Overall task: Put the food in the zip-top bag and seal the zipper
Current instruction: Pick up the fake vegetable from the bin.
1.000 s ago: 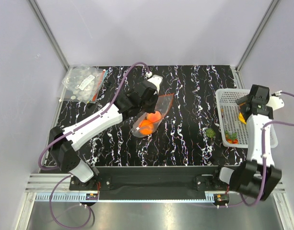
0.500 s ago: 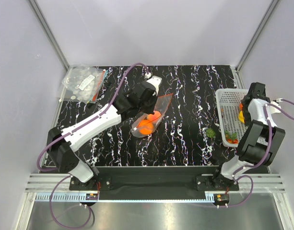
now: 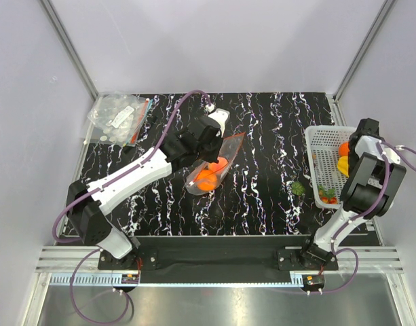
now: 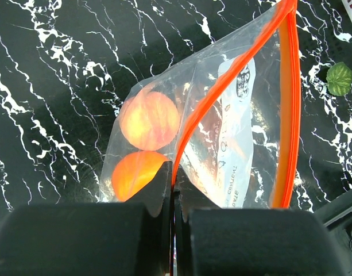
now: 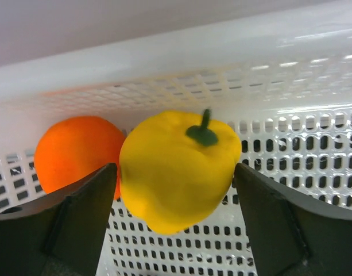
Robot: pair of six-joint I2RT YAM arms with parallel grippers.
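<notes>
The clear zip-top bag (image 3: 209, 175) hangs tilted over the table's middle, mouth open, with its red-orange zipper (image 4: 287, 115) running along both lips. My left gripper (image 3: 209, 144) is shut on one lip of the zipper strip (image 4: 174, 198). Inside the bag are a peach-pink fruit (image 4: 149, 119) and an orange fruit (image 4: 135, 174). My right gripper (image 5: 174, 172) is open down in the white basket (image 3: 323, 139), with one finger on each side of a yellow fruit (image 5: 176, 167). An orange fruit (image 5: 75, 152) lies just behind it. Both fruits show in the top view, yellow (image 3: 343, 164) and orange (image 3: 344, 147).
A small green leafy toy (image 3: 298, 187) lies on the black marbled table left of the basket. Red and green toy pieces (image 3: 328, 195) sit in the basket's near end. A pile of clear bags (image 3: 119, 119) lies at the back left corner.
My right arm has folded back and its gripper has dropped deeper into the basket around the yellow fruit. The left gripper and the bag have barely moved.
</notes>
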